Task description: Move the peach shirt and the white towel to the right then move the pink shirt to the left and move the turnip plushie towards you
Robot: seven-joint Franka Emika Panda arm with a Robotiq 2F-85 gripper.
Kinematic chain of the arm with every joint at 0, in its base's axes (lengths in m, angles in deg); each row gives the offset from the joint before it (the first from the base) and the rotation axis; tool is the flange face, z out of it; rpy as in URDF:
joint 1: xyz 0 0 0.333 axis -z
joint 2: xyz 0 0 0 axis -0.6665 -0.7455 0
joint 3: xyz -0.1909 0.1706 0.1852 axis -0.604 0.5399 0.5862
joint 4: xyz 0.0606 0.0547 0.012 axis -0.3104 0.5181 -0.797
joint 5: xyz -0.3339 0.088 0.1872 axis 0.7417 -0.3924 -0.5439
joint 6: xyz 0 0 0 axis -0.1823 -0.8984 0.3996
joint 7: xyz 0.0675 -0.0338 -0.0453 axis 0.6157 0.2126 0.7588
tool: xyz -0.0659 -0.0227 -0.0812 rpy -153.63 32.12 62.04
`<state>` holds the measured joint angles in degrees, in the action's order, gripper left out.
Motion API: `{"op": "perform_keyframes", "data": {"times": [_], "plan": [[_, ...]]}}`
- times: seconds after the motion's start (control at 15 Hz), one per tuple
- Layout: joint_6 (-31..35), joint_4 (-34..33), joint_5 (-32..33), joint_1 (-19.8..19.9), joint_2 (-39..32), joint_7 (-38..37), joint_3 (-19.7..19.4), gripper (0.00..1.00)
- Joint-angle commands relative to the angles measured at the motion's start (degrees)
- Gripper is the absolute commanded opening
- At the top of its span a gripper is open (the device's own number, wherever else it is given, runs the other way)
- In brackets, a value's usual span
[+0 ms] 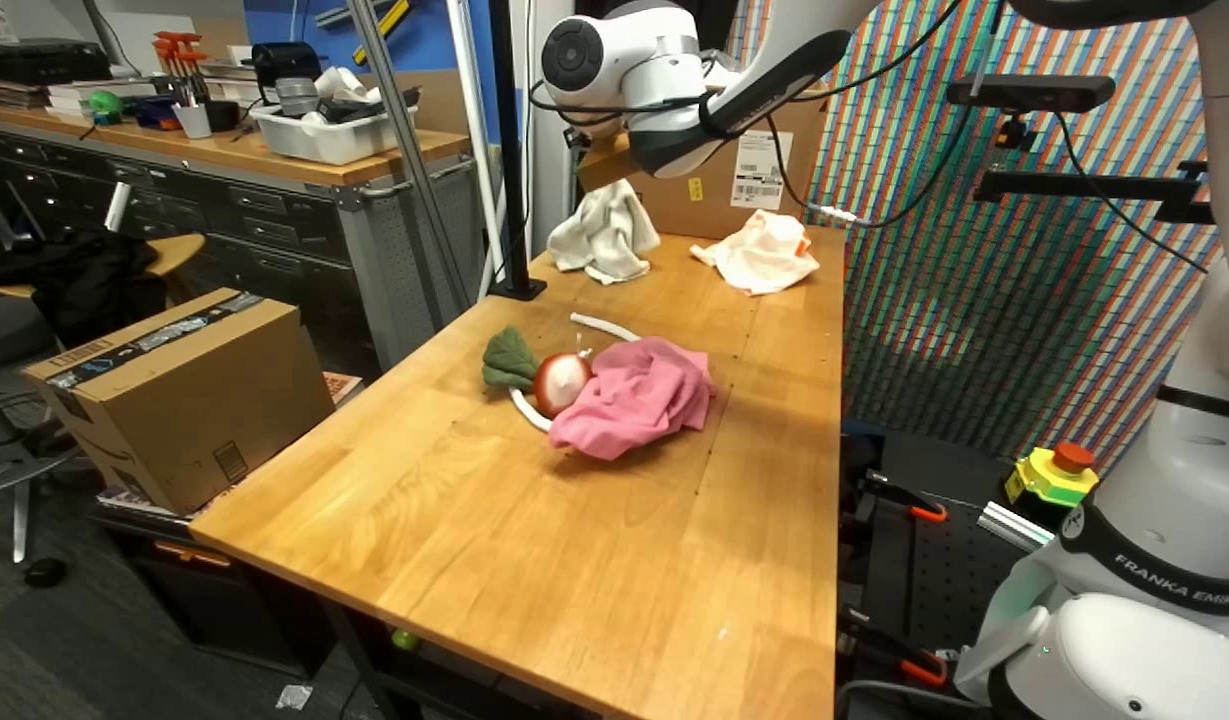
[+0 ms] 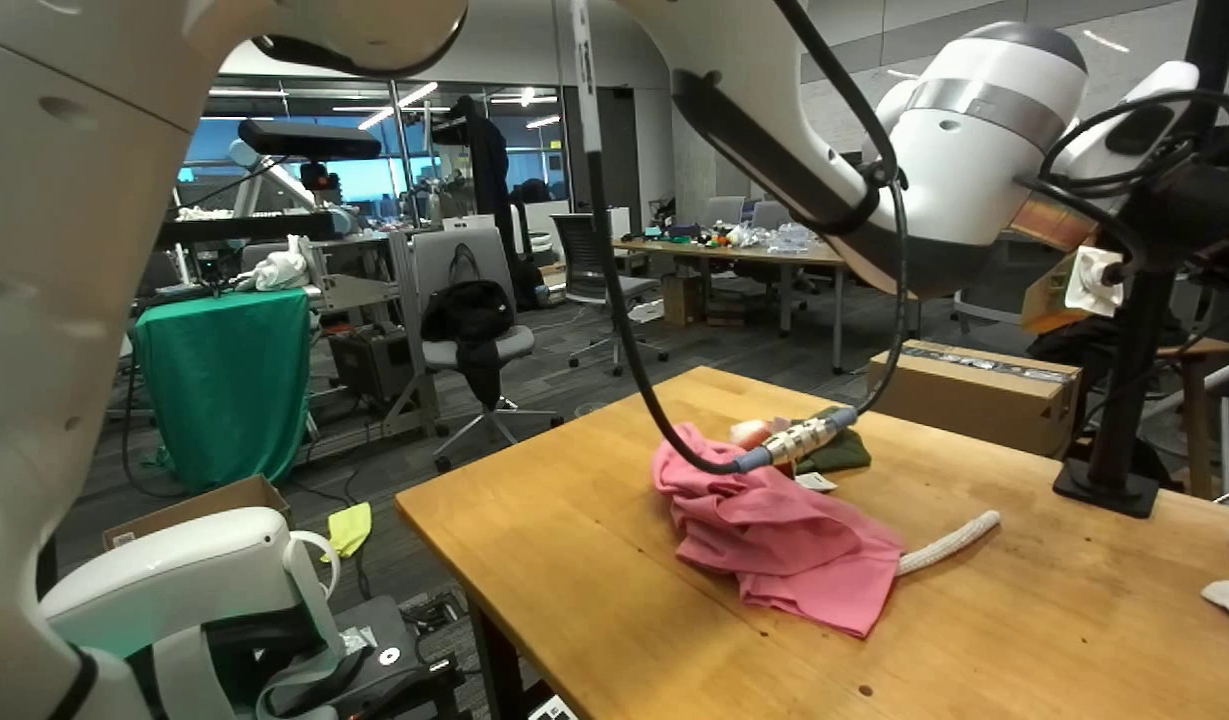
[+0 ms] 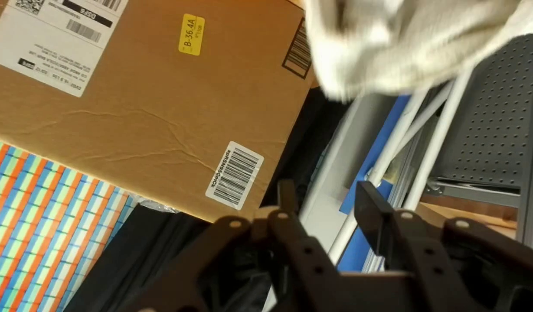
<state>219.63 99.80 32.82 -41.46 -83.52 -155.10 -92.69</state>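
Note:
The white towel (image 1: 602,240) is bunched and peaked at the table's far end, below the arm's wrist. In the wrist view the towel (image 3: 405,47) is blurred and apart from my gripper (image 3: 327,197). The fingers stand open around nothing; the exterior views do not show them clearly. To the towel's right lies the crumpled peach shirt (image 1: 759,255). Mid-table, the pink shirt (image 1: 639,400) is heaped against the turnip plushie (image 1: 562,382), whose green leaves point away from the cloth. A cable partly covers the plushie (image 2: 749,432) in an exterior view.
A white cord (image 1: 531,410) runs beneath the plushie and pink shirt on the wooden table (image 1: 454,540). A large cardboard box (image 1: 709,190) stands at the far end. Near it rises a black post (image 1: 511,150) at the table edge. Cables (image 2: 614,300) hang from the arm.

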Motion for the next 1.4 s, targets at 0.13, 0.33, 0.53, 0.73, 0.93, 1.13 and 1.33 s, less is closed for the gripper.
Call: {"op": "perform_keyframes", "data": {"times": [0.13, 0.33, 0.53, 0.73, 0.93, 1.13, 1.33], "plan": [[1.1, 2.4, -2.3, 2.2, 2.2, 7.7, 4.9, 0.88], [3.4, 7.2, -9.4, 3.1, 5.4, 15.6, 8.3, 1.00], [4.7, 13.2, -17.4, 2.9, 9.4, 24.1, 10.4, 1.00], [4.8, 19.0, -27.2, 3.0, 13.7, 34.4, 11.8, 1.00], [4.3, 24.8, -38.5, 2.9, 18.4, 46.5, 12.2, 1.00], [2.6, 29.2, -49.8, 2.8, 22.2, 59.1, 12.4, 1.00], [0.0, 32.2, -60.9, 2.5, 24.7, 71.7, 12.3, 1.00]]}}
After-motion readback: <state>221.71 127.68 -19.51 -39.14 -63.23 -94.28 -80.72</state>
